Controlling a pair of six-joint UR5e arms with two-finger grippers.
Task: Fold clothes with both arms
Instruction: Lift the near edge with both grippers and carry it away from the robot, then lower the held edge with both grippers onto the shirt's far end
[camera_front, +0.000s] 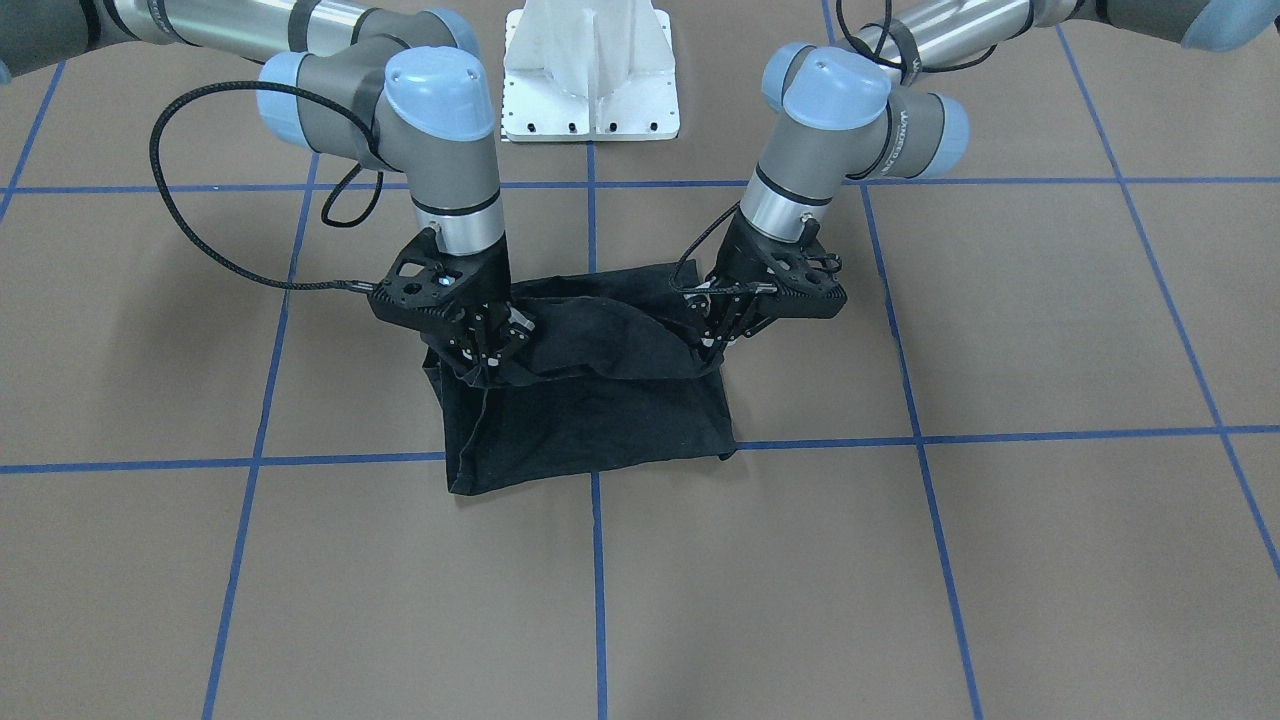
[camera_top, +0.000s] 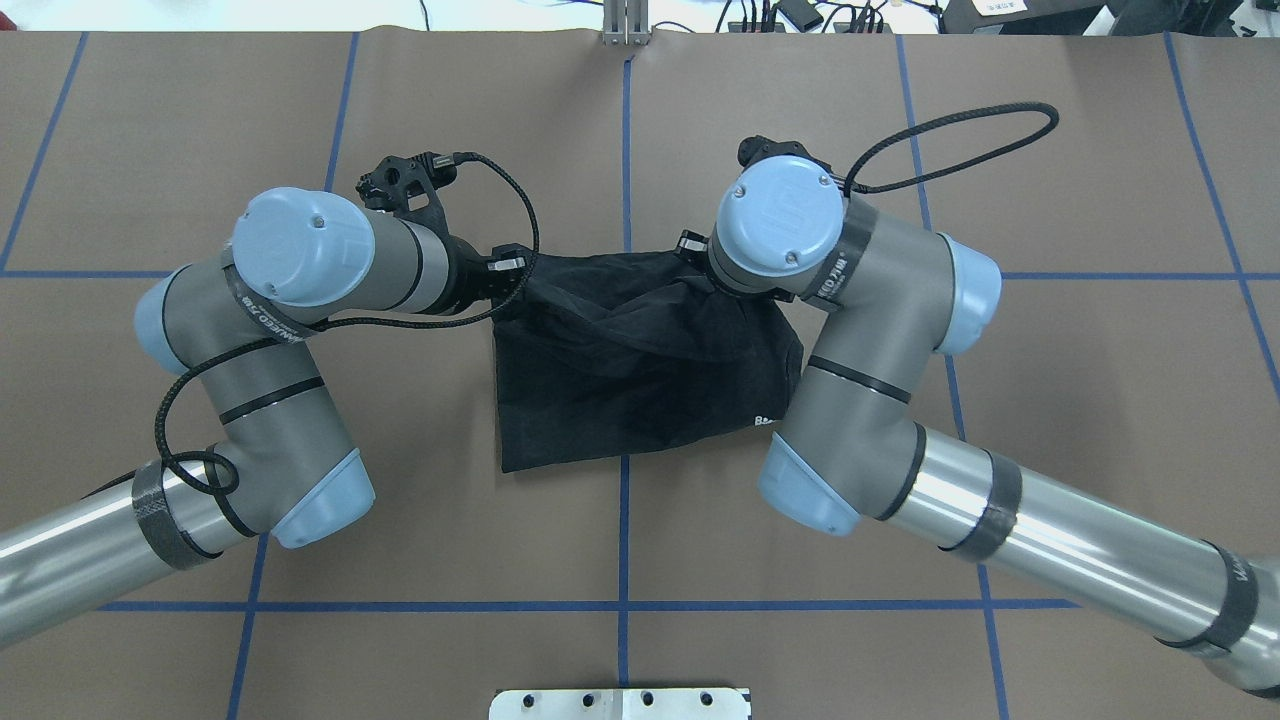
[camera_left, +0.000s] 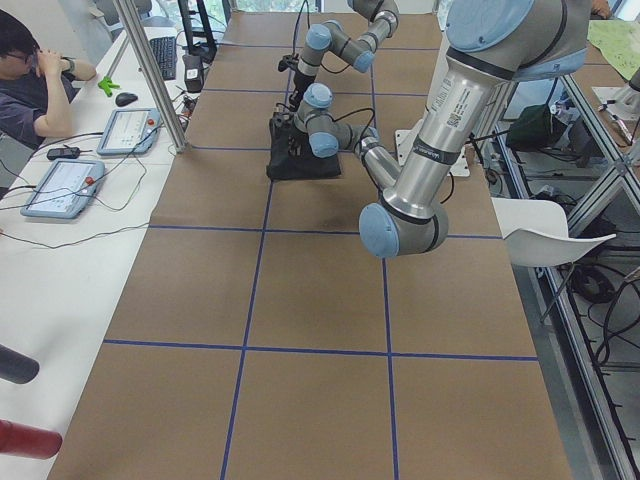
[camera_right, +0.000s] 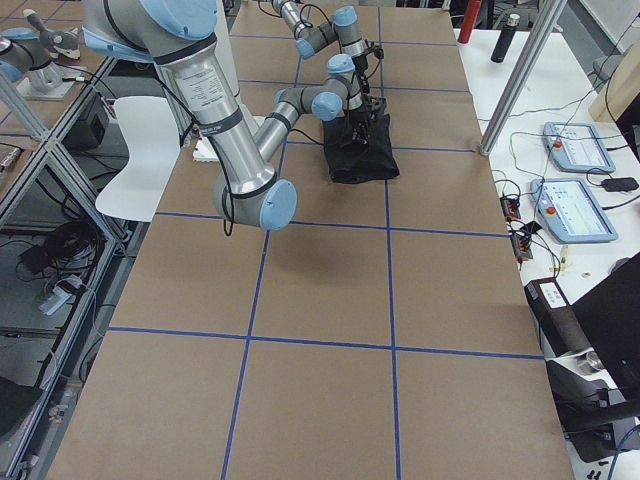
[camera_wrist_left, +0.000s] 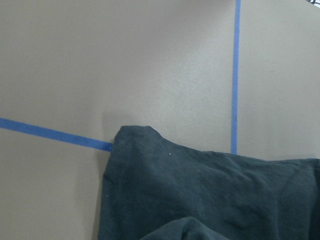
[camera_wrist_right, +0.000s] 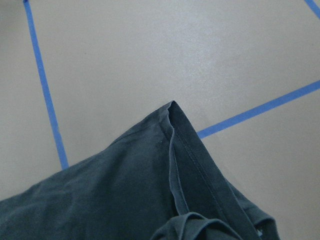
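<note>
The black T-shirt (camera_front: 590, 425) lies folded at the table's middle, a bit of white print showing at one edge; it also shows in the overhead view (camera_top: 640, 385). My left gripper (camera_front: 712, 345) is shut on the shirt's upper layer at one side, and my right gripper (camera_front: 488, 365) is shut on it at the other. The held layer sags between them, a little above the lower layer. In the overhead view the left gripper (camera_top: 512, 280) shows at the shirt's far left corner; the right one is hidden under its wrist. Both wrist views show only a shirt corner (camera_wrist_left: 200, 200) (camera_wrist_right: 125, 200) on the table, no fingers.
Brown table cover with a grid of blue tape lines (camera_front: 595, 580). The white pedestal base (camera_front: 590, 80) stands behind the shirt on the robot's side. In the left side view, an operators' desk with tablets (camera_left: 60, 185) and a seated person (camera_left: 30, 80) runs along the left edge.
</note>
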